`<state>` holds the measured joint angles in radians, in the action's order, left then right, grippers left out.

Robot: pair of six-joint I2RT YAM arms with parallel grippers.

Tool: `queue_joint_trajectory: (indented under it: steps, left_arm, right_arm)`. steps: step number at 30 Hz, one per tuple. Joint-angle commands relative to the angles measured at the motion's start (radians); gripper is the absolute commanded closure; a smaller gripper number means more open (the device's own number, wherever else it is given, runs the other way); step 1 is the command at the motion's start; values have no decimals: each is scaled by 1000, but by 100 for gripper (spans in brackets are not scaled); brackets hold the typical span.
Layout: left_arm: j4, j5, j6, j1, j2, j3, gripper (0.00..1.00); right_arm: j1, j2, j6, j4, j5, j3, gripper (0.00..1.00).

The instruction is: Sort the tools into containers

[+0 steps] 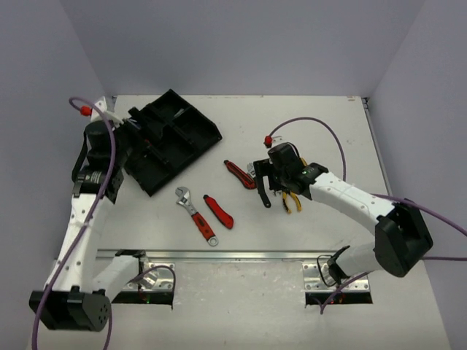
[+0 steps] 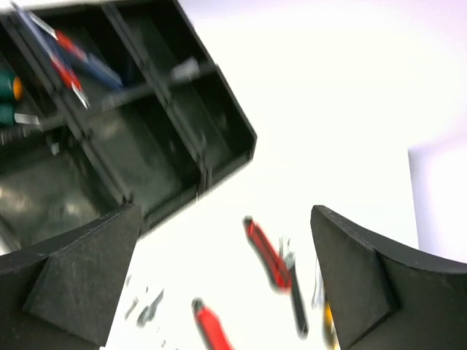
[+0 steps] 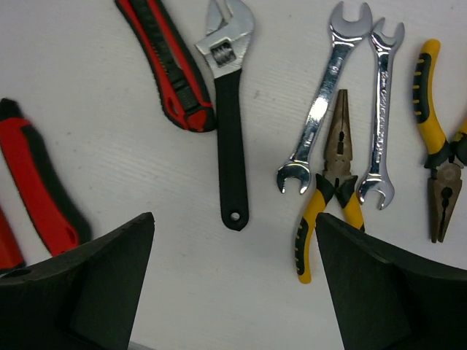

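Left tool [image 2: 222, 273] hovers at the tray's left side, fingers spread wide, holding nothing. The black tray [image 1: 210, 133] sits on the bench [image 1: 328, 124], with screwdrivers [image 2: 73, 62] in one compartment. Just right of the tray and nearer lie a red wrench [image 1: 196, 215] and a red knife [image 1: 218, 211]. Further right of the tray, the right tool [image 3: 233, 284] hangs wide open and empty above a second knife [image 3: 171, 73], a black-handled wrench [image 3: 232, 146], two spanners [image 3: 321, 102] and two pliers [image 3: 339, 146].

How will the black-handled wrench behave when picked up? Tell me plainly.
The black-handled wrench looks rigid metal, so it should not flex. Its steel head is bulkier than the slim handle, so gripped mid-handle it may tip head-down. It lies flat on the table, so rolling seems unlikely.
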<state>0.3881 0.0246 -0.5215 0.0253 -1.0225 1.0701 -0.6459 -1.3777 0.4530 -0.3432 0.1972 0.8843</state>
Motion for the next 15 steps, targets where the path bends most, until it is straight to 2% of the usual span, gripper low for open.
queue_joint_trajectory:
  steps: [1, 4, 7, 9, 11, 12, 15]
  left_arm:
    - [60, 98, 87, -1, 138, -142, 0]
    - [121, 88, 159, 0, 253, -196, 0]
    - [110, 44, 164, -15, 308, -254, 0]
    - [93, 39, 155, -15, 324, -315, 0]
    - [96, 52, 154, -46, 312, -309, 0]
    - [95, 69, 159, -51, 305, -306, 0]
    - [80, 92, 158, -68, 312, -318, 0]
  right_arm:
    - [30, -67, 14, -58, 86, 74, 11]
    - [52, -124, -9, -75, 119, 109, 10]
    - [68, -156, -41, -79, 170, 119, 7]
    - [81, -176, -77, -83, 179, 112, 6]
    - [101, -172, -78, -97, 145, 101, 8]
    - [120, -158, -86, -100, 80, 85, 10]
    - [146, -136, -81, -99, -9, 41, 31]
